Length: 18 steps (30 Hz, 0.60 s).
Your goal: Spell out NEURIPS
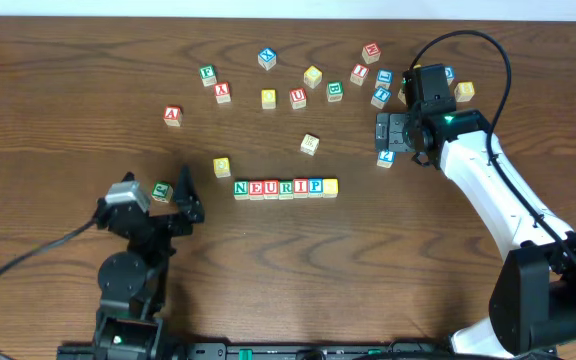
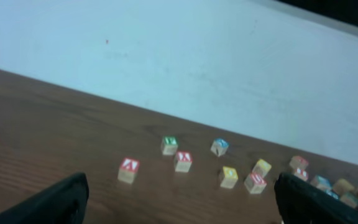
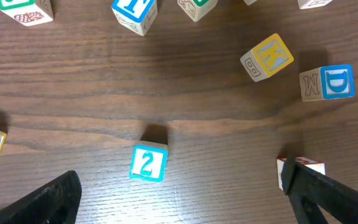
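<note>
Dark wood table (image 1: 388, 270), pale wall behind, both arms poised over the letter cubes. R gripper (image 3: 180, 180) stands wide w/ nothing between its fingers, hanging well above the loose cubes at far right. A blue "2" cube (image 3: 148, 163) lies just ahead of it, w/ a yellow K cube (image 3: 267, 57) and a blue D cube (image 3: 337, 82) further out. L gripper (image 2: 182, 196) is likewise wide and shows nothing held in its own view, at near left. Overhead, a green-lettered cube (image 1: 161, 191) sits close by it, tho whether between the fingers can't be told.

Mid-table, well apart from both, the row of cubes (image 1: 285, 187) reads N-E-U-R-I-P, cubes touching, closed by a yellow-faced cube (image 1: 330, 187) whose letter is too small to read. Judged from that, the word looks laid & the step in hand is prob. the pull-back.

It is best done by lifting each arm straight up before swinging home — R arm esp., since strays lie below its fingers — and keeping both clear of the row, which a light nudge could skew. If the end cube shows no S, it needs turning, approached from the open right end.
</note>
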{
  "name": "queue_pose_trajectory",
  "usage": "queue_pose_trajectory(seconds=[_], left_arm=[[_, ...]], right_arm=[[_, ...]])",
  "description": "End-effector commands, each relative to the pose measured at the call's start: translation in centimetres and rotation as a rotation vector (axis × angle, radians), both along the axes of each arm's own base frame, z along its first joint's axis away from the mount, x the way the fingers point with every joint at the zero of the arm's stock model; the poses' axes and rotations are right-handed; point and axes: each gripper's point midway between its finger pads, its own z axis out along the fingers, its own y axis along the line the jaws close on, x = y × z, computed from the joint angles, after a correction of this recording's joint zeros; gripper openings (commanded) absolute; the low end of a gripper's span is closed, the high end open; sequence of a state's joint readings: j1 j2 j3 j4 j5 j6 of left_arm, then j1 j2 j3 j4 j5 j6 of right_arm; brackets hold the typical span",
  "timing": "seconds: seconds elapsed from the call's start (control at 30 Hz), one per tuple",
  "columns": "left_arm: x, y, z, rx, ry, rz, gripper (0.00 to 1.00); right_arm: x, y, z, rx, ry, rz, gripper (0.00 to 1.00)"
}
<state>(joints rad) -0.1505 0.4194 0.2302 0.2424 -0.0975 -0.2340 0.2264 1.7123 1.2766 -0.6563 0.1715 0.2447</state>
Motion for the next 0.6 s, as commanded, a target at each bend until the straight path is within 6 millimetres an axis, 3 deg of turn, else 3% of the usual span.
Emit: queue_pose_trajectory(seconds=[0.0,0.57], left_arm=[[-0.8,-0.2,-0.3,0.018,-0.044,-0.049,0.94],[-2.5,-0.2,-2.5,0.021,-0.111,-0.103,0.94]], right_arm=[[0.5,0.0,0.7,0.006,-0.02,-0.007,0.99],[0.5,0.0,0.7,0.006,-0.02,-0.007,0.99]])
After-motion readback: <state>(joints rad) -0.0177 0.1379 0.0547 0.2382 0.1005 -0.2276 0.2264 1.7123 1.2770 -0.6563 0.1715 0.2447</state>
